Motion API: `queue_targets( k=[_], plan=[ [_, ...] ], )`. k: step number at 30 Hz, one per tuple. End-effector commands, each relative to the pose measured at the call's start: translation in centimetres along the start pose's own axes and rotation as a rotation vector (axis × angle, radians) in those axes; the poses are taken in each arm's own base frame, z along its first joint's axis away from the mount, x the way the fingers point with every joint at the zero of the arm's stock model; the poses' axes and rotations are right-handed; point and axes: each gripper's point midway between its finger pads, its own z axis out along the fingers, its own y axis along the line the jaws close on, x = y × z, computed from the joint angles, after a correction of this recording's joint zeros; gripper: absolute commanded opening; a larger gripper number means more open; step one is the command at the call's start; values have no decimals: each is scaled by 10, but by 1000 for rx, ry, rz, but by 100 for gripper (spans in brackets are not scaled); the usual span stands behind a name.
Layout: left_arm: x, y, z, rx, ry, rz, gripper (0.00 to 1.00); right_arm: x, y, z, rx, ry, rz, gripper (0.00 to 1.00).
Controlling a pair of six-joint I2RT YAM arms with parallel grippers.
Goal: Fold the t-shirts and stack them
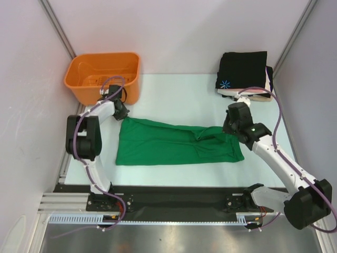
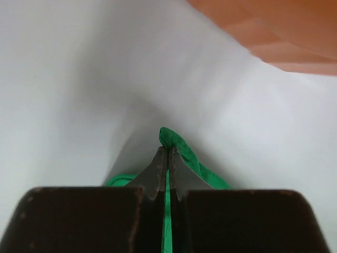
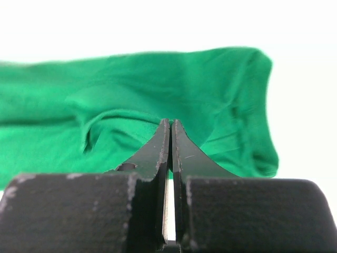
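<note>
The black t-shirt [image 1: 243, 71] sits folded, far right. The green t-shirt [image 1: 174, 142] lies mid-bench [image 1: 179, 95], halved lengthwise (crosswise folds and stacking remain). The left claw [image 2: 167, 153] pinches its far-left corner; the right claw [image 3: 170, 124] is closed at its far-right edge.

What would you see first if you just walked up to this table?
The bright green cloth t-shirt lying across the middle of the table. The left gripper pinches its far left corner; the right gripper is shut at its far right corner. An orange plastic basket stands far left, a folded black t-shirt far right.
</note>
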Motion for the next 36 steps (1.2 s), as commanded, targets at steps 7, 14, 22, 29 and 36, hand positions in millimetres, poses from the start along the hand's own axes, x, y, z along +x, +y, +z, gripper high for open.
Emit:
queue_targets(
  k=[7,14,22,29,36],
  plan=[
    [-23,-5,-81,122,-168,26,0,-59,-36,3,-29,-181,97,0],
    [-28,-8,-89,127,-170,29,0,-117,-15,58,-80,-210,2,0],
    [-34,-17,-86,138,-156,41,0,-175,5,126,-109,-216,-72,0],
    [-29,-10,-81,116,-145,55,0,-178,6,158,-117,-248,-84,0],
    [-13,2,-78,103,-131,59,0,-138,-5,142,-125,-228,-78,0]
  ],
)
